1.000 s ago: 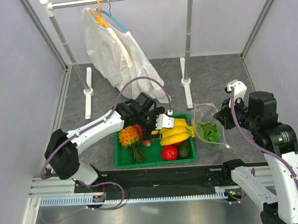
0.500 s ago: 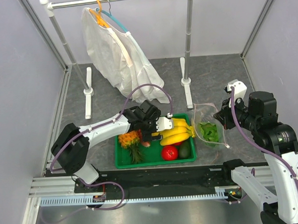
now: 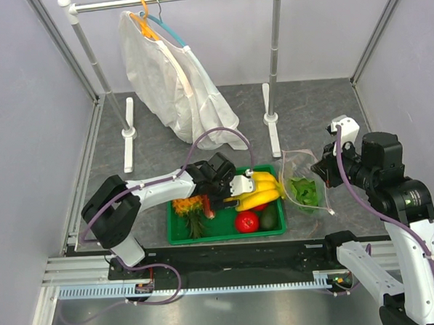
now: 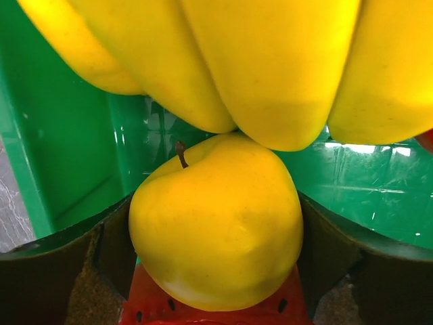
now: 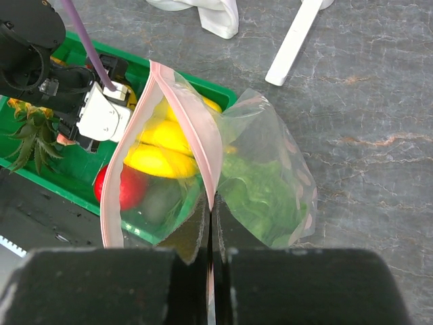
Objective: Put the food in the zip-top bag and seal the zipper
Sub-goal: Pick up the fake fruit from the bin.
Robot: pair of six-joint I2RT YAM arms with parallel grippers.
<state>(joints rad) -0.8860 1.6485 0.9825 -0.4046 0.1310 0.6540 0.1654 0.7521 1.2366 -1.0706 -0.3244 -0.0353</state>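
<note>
In the left wrist view, a round yellow fruit [image 4: 216, 220] with a brown stem fills the gap of my left gripper [image 4: 215, 237], and both dark fingers [image 4: 111, 250] press its sides. It rests low in the green tray [image 3: 178, 234], beside the banana bunch [image 4: 270, 61]. A red tomato [image 3: 246, 221] lies at the tray's front. My right gripper [image 5: 210, 223] is shut on the pink zipper [image 5: 196, 128] of the zip-top bag [image 5: 270, 156], holding its mouth open toward the tray. The green lettuce [image 5: 260, 196] is inside the bag.
The tray also holds an orange pineapple [image 3: 190, 207], a dark avocado [image 3: 268, 216] and a red seeded slice [image 4: 210, 311] under the fruit. A white garment [image 3: 173, 85] hangs on a rack at the back, with its white feet [image 3: 272, 123] on the grey table.
My left gripper has dropped toward the near side into the tray, beside the bananas, and its fingers have narrowed onto the yellow fruit. The right arm and the bag have stayed still.
</note>
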